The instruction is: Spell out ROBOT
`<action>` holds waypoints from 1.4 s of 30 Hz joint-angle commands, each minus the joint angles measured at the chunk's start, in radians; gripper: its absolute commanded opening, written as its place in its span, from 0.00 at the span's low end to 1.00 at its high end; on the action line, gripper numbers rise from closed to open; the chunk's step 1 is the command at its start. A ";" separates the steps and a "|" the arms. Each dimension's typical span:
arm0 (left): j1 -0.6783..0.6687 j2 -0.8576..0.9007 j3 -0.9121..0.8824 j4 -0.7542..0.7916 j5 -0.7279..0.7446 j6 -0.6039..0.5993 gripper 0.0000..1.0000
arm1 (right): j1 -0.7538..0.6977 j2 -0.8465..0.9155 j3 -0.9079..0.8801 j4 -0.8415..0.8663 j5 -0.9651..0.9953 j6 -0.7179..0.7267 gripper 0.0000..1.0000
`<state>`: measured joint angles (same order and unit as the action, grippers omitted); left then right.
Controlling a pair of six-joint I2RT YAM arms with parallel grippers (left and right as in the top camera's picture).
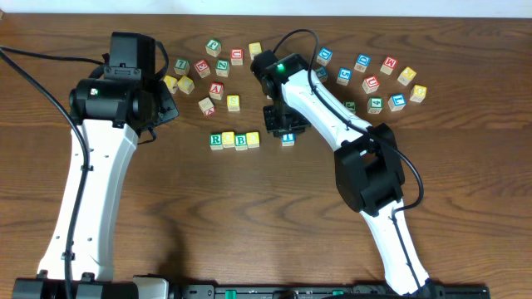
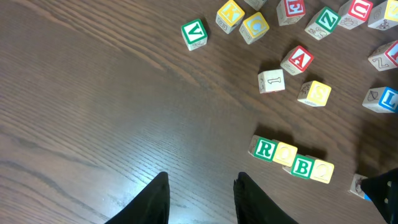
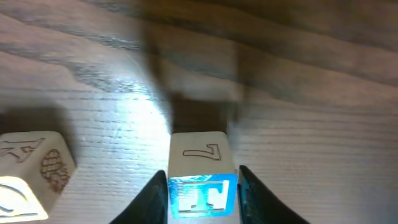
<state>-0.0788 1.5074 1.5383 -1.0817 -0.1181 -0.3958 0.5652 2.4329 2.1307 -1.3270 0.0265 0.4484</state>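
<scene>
I was opening the right claw (image 3: 202, 194) around the blue T cube (image 3: 200, 155), near the R-O-B-O row (image 1: 233, 139) on the bench (image 1: 166, 216), ready to end the word; the left claw (image 2: 200, 199) hung apart, empty.

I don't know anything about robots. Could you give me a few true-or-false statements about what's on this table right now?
1. Four cubes sit in a row: green R cube, yellow cube, green B cube, second yellow cube. True.
2. The left gripper holds a cube. False: its fingers are open over bare wood, with nothing between them.
3. The right gripper has the blue-framed cube between its fingers. True.
4. The blue-framed cube touches the row. False: a gap of table separates it from the second yellow cube.
5. The red A cube is part of the row. False: it lies apart, among the loose cubes.
</scene>
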 commanded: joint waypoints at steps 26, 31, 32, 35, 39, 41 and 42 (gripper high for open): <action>0.003 0.141 -0.046 -0.010 0.058 0.046 0.29 | -0.078 -0.041 0.101 -0.024 -0.168 -0.098 0.43; 0.003 0.227 -0.046 -0.004 0.058 0.082 0.27 | -0.091 -0.070 0.102 -0.023 -0.167 -0.110 0.57; 0.003 0.247 -0.046 0.000 0.058 0.082 0.25 | -0.092 -0.070 0.102 -0.023 -0.167 -0.110 0.58; 0.003 0.308 -0.046 0.018 0.059 0.082 0.13 | -0.099 -0.070 0.102 -0.023 -0.159 -0.110 0.57; 0.003 0.388 -0.046 0.037 0.060 0.093 0.08 | -0.111 -0.070 0.102 -0.024 -0.160 -0.110 0.55; 0.003 0.429 -0.046 0.056 0.089 0.122 0.08 | -0.120 -0.070 0.102 -0.025 -0.160 -0.111 0.53; 0.003 0.443 -0.047 0.068 0.112 0.142 0.08 | -0.123 -0.070 0.102 -0.024 -0.161 -0.117 0.51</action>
<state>-0.0788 1.9106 1.5082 -1.0267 -0.0494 -0.3069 0.4637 2.4016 2.2112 -1.3479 -0.1318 0.3496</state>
